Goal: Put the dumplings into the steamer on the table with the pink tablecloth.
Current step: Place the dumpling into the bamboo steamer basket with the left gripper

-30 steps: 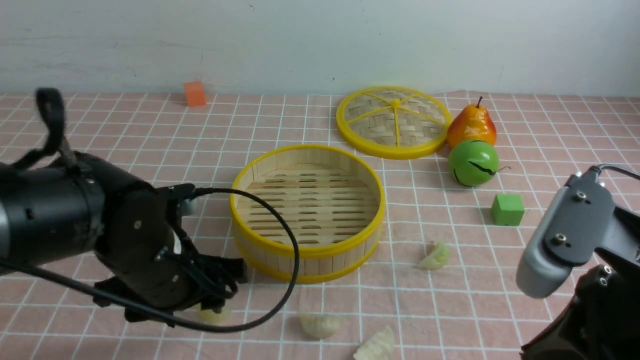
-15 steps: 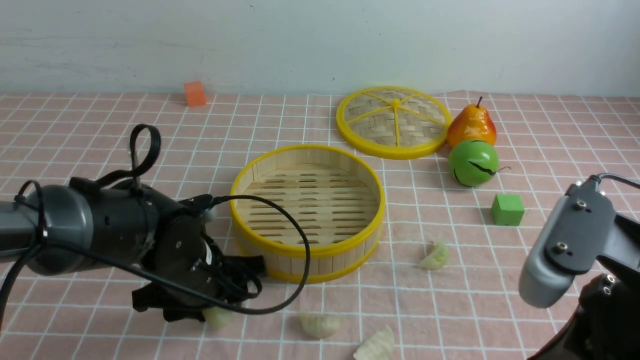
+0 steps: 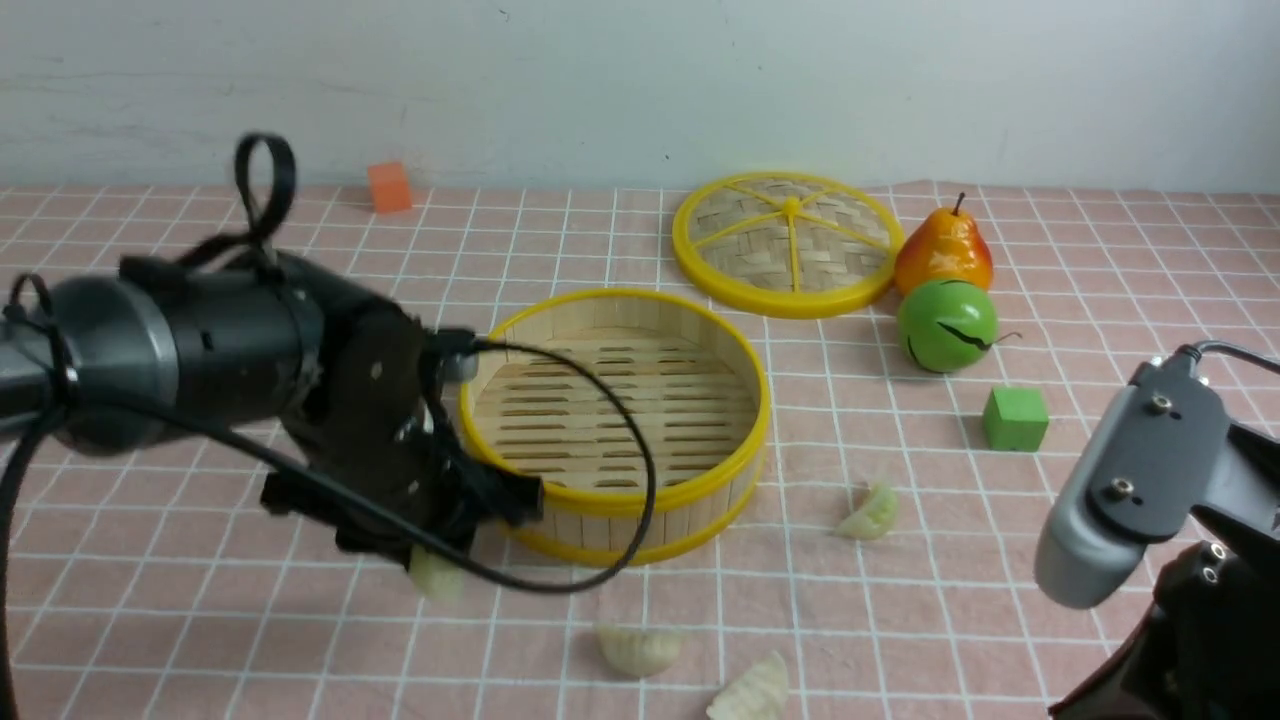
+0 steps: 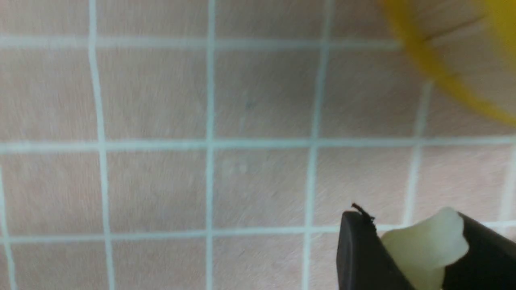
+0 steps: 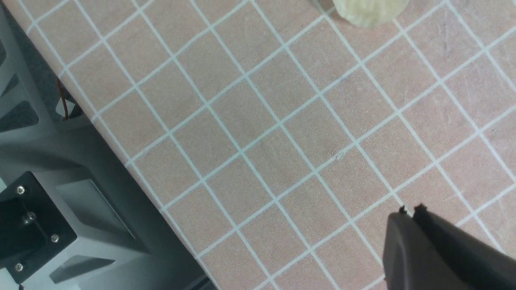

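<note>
My left gripper is shut on a pale cream dumpling and holds it off the pink tablecloth, just outside the near-left wall of the steamer. In the left wrist view the dumpling sits pinched between the black fingers, with the steamer's yellow rim beyond. The steamer is empty. Three dumplings lie on the cloth: one and another near the front edge, a third right of the steamer. My right gripper is shut and empty above bare cloth at the front right, with a dumpling some way off.
The woven yellow-rimmed lid lies behind the steamer. A pear, a green round fruit and a green cube stand at the right. An orange cube sits at the back left. The table's edge and robot base lie close to the right gripper.
My left gripper has risen off the cloth with the dumpling in it and moved up toward the steamer's wall. The right arm has barely moved.
</note>
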You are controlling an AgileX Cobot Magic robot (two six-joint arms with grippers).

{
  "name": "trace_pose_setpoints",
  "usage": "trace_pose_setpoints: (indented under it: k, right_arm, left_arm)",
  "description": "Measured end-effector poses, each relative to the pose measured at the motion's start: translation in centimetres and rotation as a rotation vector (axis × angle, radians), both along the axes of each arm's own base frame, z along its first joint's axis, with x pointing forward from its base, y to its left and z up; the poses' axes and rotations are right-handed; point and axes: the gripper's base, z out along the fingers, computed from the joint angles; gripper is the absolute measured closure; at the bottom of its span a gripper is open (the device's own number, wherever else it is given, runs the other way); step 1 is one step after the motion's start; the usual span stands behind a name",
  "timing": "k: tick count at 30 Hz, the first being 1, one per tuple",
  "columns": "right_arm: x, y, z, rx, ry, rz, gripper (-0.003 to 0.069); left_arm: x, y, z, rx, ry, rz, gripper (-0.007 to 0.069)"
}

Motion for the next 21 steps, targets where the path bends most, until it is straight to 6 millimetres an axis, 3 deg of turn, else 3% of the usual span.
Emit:
trace_pose_setpoints:
  k: [4, 8, 9, 11, 12, 15, 16, 21]
  right_arm:
    - [0.2, 0.1, 0.1, 0.01, -0.017, -0.006, 0.0633]
    - [0.2, 0.1, 0.1, 0.015, -0.025, -0.008, 0.0629]
    - [0.2, 0.1, 0.1, 0.015, -0.025, -0.008, 0.0628]
    - [0.3, 0.1, 0.1, 0.016, -0.027, -0.009, 0.0627]
    - [0.3, 0.1, 0.1, 0.016, -0.027, -0.009, 0.0627]
    - [0.3, 0.1, 0.1, 0.016, -0.027, -0.009, 0.0625]
    - [0.2, 0.1, 0.1, 0.013, -0.022, -0.007, 0.0623]
    - [0.1, 0.0, 0.0, 0.005, -0.008, -0.003, 0.0617]
  left_arm:
    - [2.6, -1.8, 6.2, -0.063, -0.108, -0.097, 0.0391]
    - [5.4, -3.7, 7.6, -0.101, -0.114, -0.151, 0.0391]
    - [7.0, -4.8, 7.1, -0.121, -0.105, -0.159, 0.0391]
    - [8.0, -5.4, 6.4, -0.128, -0.096, -0.162, 0.0391]
    - [9.6, -6.2, 5.1, -0.132, -0.085, -0.164, 0.0391]
    - [11.3, -7.1, 3.3, -0.13, -0.074, -0.164, 0.0391]
    - [12.5, -7.7, 1.8, -0.127, -0.066, -0.164, 0.0391]
    - [14.1, -8.5, -0.7, -0.126, -0.063, -0.158, 0.0387]
